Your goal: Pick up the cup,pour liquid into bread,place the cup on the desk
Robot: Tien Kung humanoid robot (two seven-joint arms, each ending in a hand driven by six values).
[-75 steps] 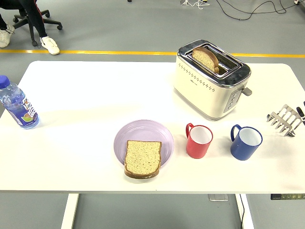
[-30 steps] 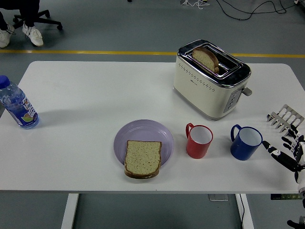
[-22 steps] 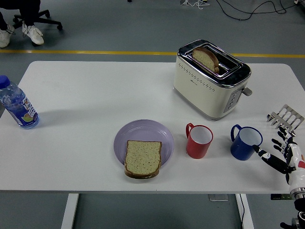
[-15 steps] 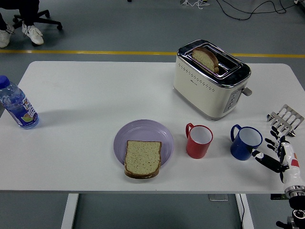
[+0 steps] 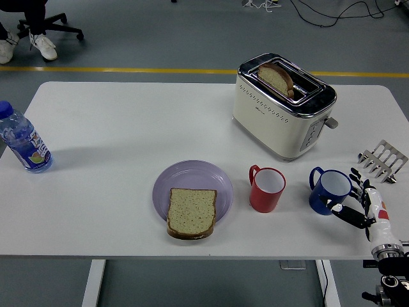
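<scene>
Right hand [image 5: 359,203], fingers [image 5: 344,214] spread and empty, sat just beside the blue cup [image 5: 330,190], placed for a side grasp, not yet closed on it. Red cup [image 5: 266,188] stood between blue cup and plate [image 5: 192,176], which held the bread [image 5: 191,212]. Cup contents not discernible. Toaster [image 5: 283,105] held another slice on the tabletop [image 5: 128,128].
</scene>
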